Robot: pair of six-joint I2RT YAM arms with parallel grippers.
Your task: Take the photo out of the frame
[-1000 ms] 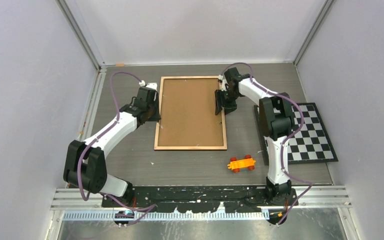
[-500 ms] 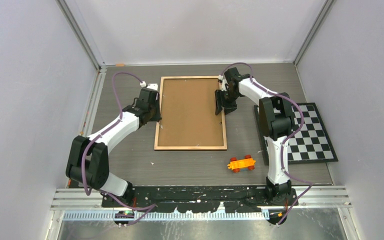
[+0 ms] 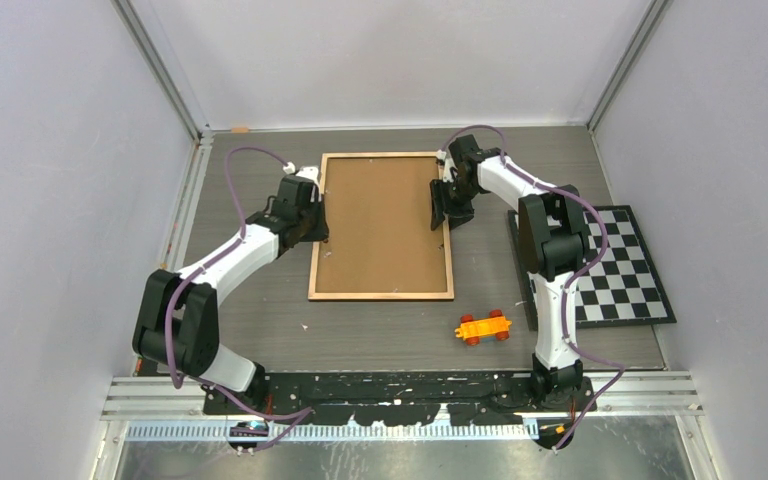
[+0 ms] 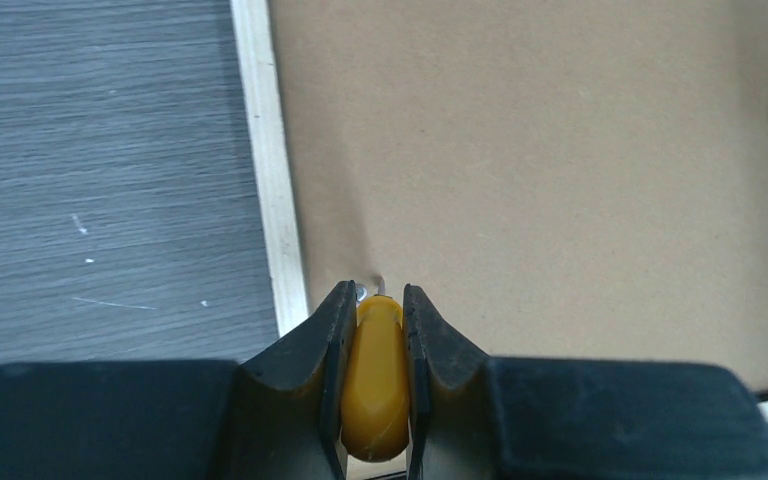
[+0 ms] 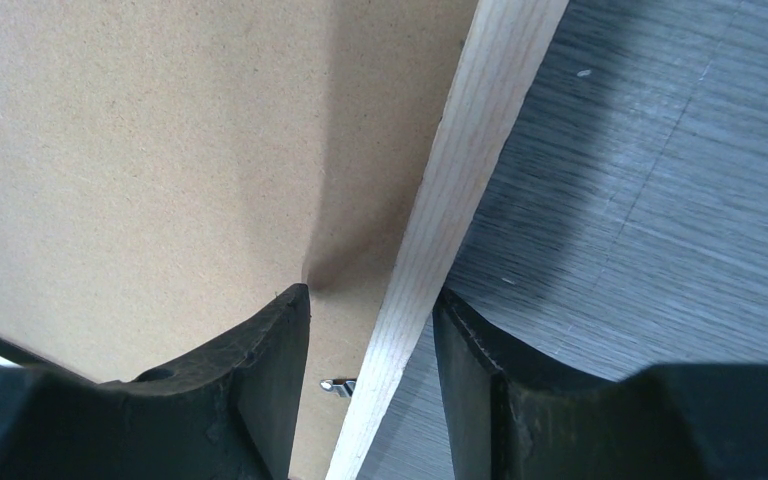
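Toy car (image 3: pixel 483 327) before frame (image 3: pixel 381 240), mat (image 3: pixel 620 265) right

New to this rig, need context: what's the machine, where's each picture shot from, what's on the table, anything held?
Two robot arms are bolted to a table, each ending in a two-finger gripper. The wide picture comes from a fixed camera above and behind them, left arm on the left, right arm on the right. The close-ups come from wrist cameras, so each shows its own fingers. On the table lie a picture frame, face down with its brown back up, an orange toy car and a checkerboard mat. The photo is not visible. The left gripper is shut on a small yellow piece at the frame's left edge; what it is, I cannot tell. The right gripper is open, one finger either side of the frame's wooden rim, gripping nothing.
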